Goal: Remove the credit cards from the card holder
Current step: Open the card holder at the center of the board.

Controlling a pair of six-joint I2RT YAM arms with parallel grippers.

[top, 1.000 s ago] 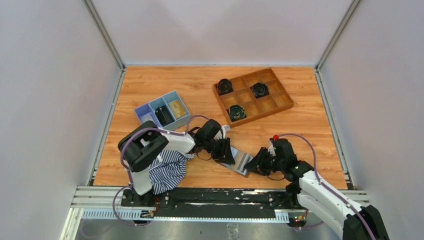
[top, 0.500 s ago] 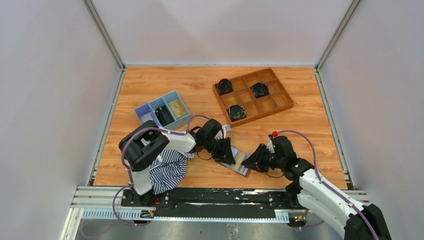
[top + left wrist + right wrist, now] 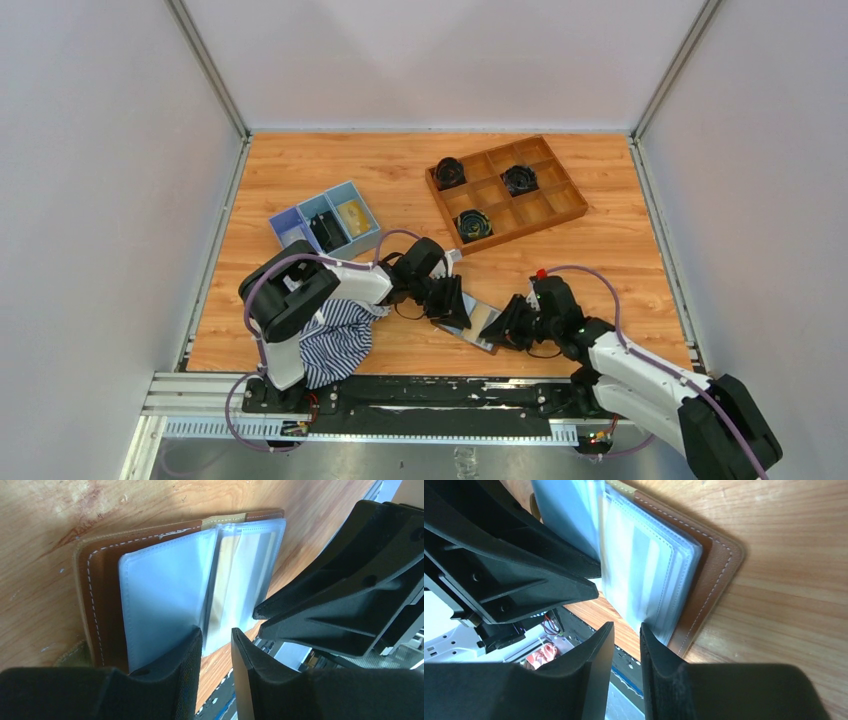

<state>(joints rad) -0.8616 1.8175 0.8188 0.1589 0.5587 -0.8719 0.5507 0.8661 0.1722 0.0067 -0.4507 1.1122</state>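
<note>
Card holder (image 3: 481,322) lies open on the table (image 3: 300,170), lower centre of the top view, close to the near edge. It sits between the two grippers.

Left gripper (image 3: 455,306) is on its upper-left side, right gripper (image 3: 509,327) on its lower-right. Both are low over it, tips pointing at each other.

Left wrist view:
- Brown cover (image 3: 100,585) is flat on the wood, white stitching showing.
- Pale grey-blue sleeves (image 3: 160,595) lie flat in two side-by-side stacks.
- Left fingers (image 3: 182,665) are at the bottom of the frame with a narrow gap. A sleeve edge shows through the gap. Can't tell whether it is pinched or just lies under the tips.
- A tan strip shows in a right-hand sleeve. Can't tell if it's a card or wood seen through.
- The right gripper's black body fills the right of the frame, its tip at the sleeves' right edge.

Right wrist view:
- Right fingers (image 3: 594,655) are at the bottom, slightly parted, with only wood and the table edge in the gap. Nothing is held.
- A sleeve corner is just beside the right-hand tip.
- The left gripper fills the upper left, its tip against the sleeves.

Elsewhere in the top view:
- Light-blue tray (image 3: 325,228), centre left.
- Wooden grid tray (image 3: 540,205), upper right, with dark round items (image 3: 474,225) in three cells.
- Striped cloth (image 3: 337,342) by the left arm base.
</note>
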